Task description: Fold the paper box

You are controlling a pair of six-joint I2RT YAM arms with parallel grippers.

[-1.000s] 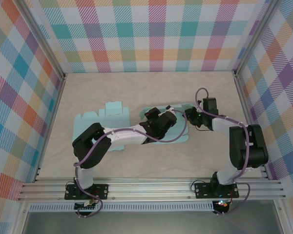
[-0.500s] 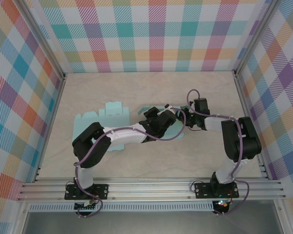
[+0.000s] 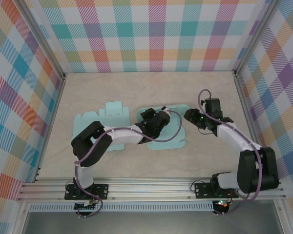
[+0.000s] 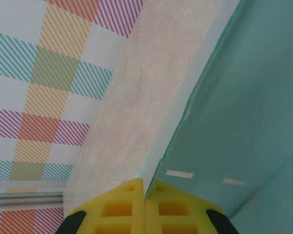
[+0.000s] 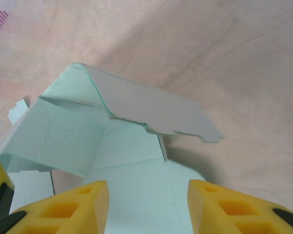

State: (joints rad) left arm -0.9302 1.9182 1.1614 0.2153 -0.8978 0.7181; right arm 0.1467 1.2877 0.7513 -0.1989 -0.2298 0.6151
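Teal paper box point(image 3: 167, 138) lies flat near the middle of the beige table point(image 3: 151, 87) in the top view, far edge lifted a bit. The left arm reaches across from the left and the left gripper point(image 3: 156, 118) sits on the box's far left part. Another teal sheet point(image 3: 90, 122) lies to the left, partly under that arm; we cannot tell if the two join. The right gripper point(image 3: 189, 115) hangs just beside the box's far right corner, apart from it. Plaid walls point(image 3: 136, 34) on three sides

Left wrist view: the left gripper point(image 4: 145, 195) has its yellow fingers point(image 4: 117, 209) pressed together, and a raised edge of the paper box point(image 4: 234, 122) runs straight into the seam between them, so we read it as pinching the box. Table point(image 4: 146, 97) and plaid wall point(image 4: 49, 73) behind

Right wrist view: the right gripper point(image 5: 149, 195) has its fingers point(image 5: 78, 204) spread with a clear gap and nothing between them. The paper box point(image 5: 141, 107) lies ahead on the table point(image 5: 234, 58), one grey-backed flap tilted up, panels creased
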